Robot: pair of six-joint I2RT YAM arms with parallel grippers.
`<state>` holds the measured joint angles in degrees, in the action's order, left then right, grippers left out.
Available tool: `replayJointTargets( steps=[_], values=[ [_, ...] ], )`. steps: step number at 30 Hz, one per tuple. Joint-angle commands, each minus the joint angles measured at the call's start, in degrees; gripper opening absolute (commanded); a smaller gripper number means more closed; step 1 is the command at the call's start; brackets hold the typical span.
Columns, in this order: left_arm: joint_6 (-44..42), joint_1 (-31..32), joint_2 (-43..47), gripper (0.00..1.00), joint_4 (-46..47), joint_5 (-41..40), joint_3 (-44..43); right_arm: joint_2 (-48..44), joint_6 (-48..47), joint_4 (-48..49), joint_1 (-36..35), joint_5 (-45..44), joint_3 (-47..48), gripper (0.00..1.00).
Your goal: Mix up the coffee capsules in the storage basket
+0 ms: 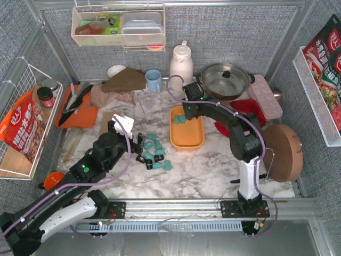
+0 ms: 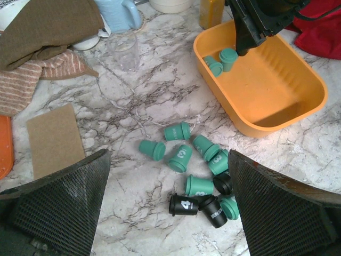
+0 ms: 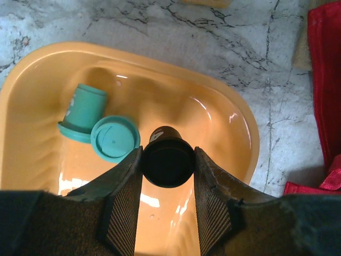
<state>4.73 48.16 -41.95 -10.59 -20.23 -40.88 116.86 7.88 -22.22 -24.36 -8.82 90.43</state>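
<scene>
Right pincer (image 3: 167, 173) part-closed on a black capsule (image 3: 166, 159), held over the storage basket (image 3: 234, 114), centre frame. Two teal capsules (image 3: 101, 128) lie inside, at left. Left pincer (image 2: 169, 181) wide open, empty, above loose coffee capsules (image 2: 200, 184) scattered on the marble tabletop (image 2: 133, 90), lower centre.

"4" on black capsule (image 2: 184, 205), perhaps "3" on teal capsule (image 2: 181, 157)

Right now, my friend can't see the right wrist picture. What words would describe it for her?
The right hand grips a black capsule over the orange basket. Two teal capsules lie inside. A marble table and red cloth show beyond.
</scene>
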Motion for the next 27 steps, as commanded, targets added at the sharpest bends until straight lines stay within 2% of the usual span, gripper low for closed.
replayJointTargets(
  steps=[1,27],
  values=[
    [0.08,-0.15,-0.27,0.99,0.2,-0.34,0.07,1.15,0.97,0.12,0.27,-0.76,1.09,0.26],
    [0.63,-0.08,-0.58,0.99,-0.24,0.1,0.02,2.67,2.32,-1.48,1.13,0.95,3.02,0.47]
  ],
)
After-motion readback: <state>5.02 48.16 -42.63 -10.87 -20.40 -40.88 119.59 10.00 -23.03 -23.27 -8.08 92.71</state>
